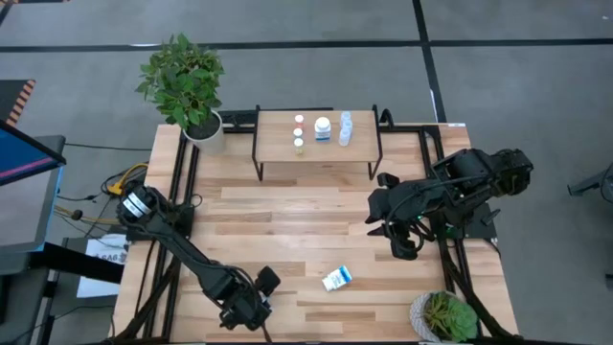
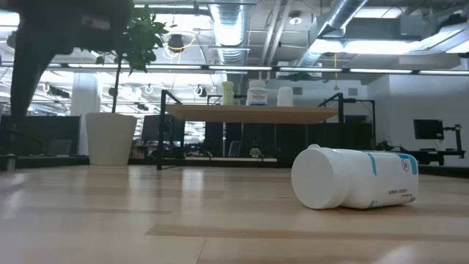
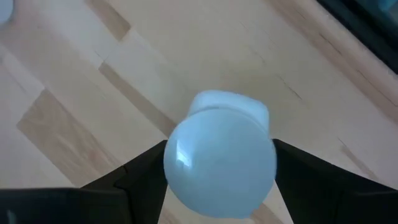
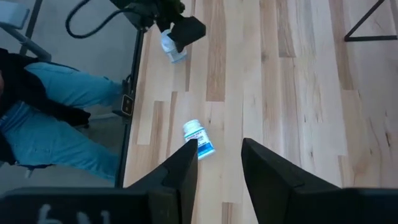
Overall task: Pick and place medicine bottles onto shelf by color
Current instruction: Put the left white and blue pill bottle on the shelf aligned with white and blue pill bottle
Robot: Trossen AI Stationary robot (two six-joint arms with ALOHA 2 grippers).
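The left gripper [image 3: 219, 171] sits low at the near edge of the light wooden plank table [image 1: 287, 220], its jaws pinching a small white plastic bottle with a light-blue cap [image 3: 221, 162] on both sides. In the right wrist view this bottle [image 4: 172, 47] hangs under the left arm's dark fingers, close to the table edge.

The right gripper [image 4: 219, 163] hovers above the right half of the table with its jaws spread and nothing between them. Below it a similar-sized white plastic bottle with a blue-green label [image 1: 337, 279] lies on its side, well apart from everything else.

The small raised shelf with a light wood top and thin black legs [image 1: 359, 147] stands at the far edge of the table, already carrying a row of bottles, with pale blue-capped ones [image 1: 345, 128] at its right end.

The step in hand looks like carrying the held bottle to the shelf. To do it well, lift straight up before travelling, keep the bottle upright, pass clear of the right arm, and come down beside the blue-capped ones without nudging the row.

A leafy green plant in a white pot [image 1: 196, 105] stands left of the shelf.
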